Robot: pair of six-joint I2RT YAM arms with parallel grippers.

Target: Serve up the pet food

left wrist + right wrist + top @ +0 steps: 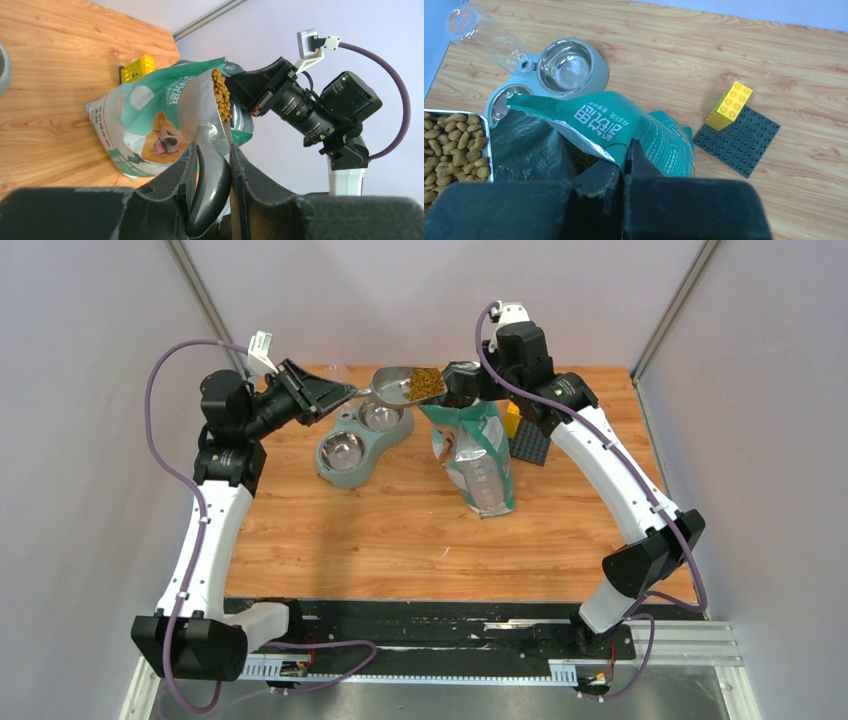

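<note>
My left gripper (340, 393) is shut on the black handle of a grey metal scoop (396, 383) and holds it level in the air, above the far bowl and beside the bag's mouth. Brown pet food (425, 383) fills the scoop's right end; it also shows in the left wrist view (221, 95) and the right wrist view (454, 150). My right gripper (462, 380) is shut on the top edge of the green-and-white bag (478, 455), which stands upright and open (624, 125). The grey double bowl (357, 432) holds two steel bowls without kibble (565, 66).
A yellow brick (512, 418) stands on a dark grey studded plate (531, 443) just right of the bag, also in the right wrist view (729, 105). A clear plastic bottle (486, 34) stands upside down in the bowl stand. Grey walls close in on both sides.
</note>
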